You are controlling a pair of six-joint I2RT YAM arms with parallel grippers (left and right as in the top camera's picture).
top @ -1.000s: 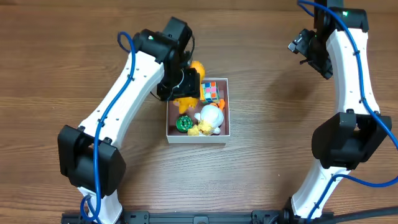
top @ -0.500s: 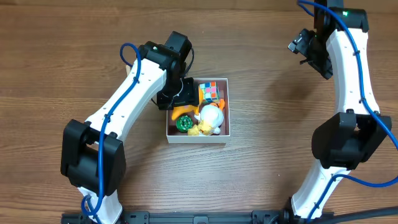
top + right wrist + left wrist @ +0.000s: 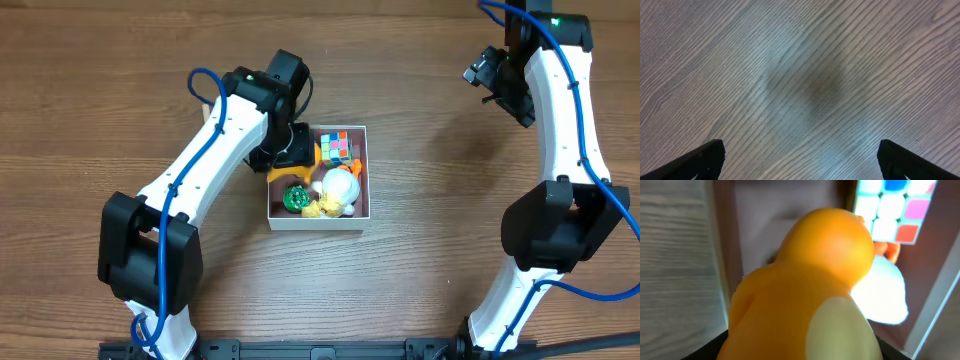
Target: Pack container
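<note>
Container (image 3: 318, 225) looks light and thin-walled, best gripped at the rim; left gripper (image 3: 292, 150) seemingly clamps orange toy (image 3: 805, 280), right gripper (image 3: 800, 152) gapes wide.

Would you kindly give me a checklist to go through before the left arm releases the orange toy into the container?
1. Orange toy over the container: ok. The pink floor and white wall show behind the toy.
2. Hold on the toy: ok, as far as I can judge. It fills the left wrist view, though the left fingers are hidden.
3. Free floor for it: cannot tell. The colour cube, white toy, green toy and yellow toy crowd the box.
4. Right fingers out of the way: ok. They are open over the table, away from the container.
</note>
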